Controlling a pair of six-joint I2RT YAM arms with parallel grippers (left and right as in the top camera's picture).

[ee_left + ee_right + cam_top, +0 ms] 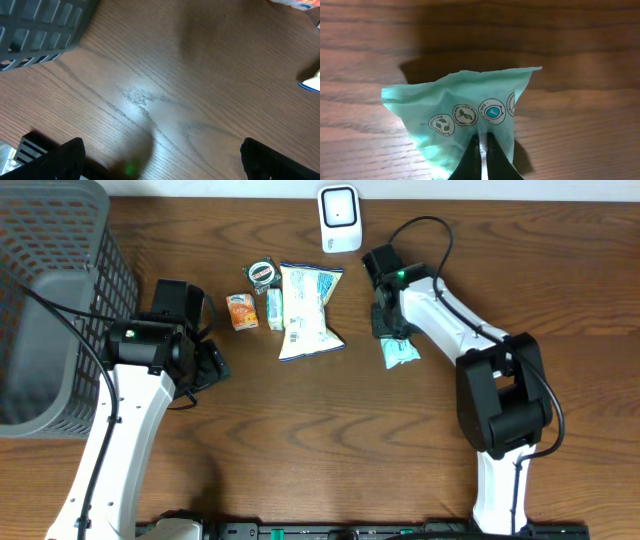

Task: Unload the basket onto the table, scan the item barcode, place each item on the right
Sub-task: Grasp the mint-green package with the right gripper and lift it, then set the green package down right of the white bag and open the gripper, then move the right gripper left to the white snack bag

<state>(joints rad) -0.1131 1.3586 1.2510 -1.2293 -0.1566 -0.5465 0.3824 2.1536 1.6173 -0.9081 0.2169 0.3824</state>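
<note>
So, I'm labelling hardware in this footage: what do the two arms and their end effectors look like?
Both the left arm and right arm have white shells with chunky black joints, a small green light near each wrist, and thin black cables looping alongside. The left end effector and right end effector have black fingers.

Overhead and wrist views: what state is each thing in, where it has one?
left gripper: open, holding nothing.
right gripper: shut on the teal packet.
teal packet: crumpled, pinched at one edge.
scanner: standing upright, away from the teal packet.
snack bag: lying flat, not gripped.
orange packet: lying on the table, not gripped.
basket: upright, top open.
</note>
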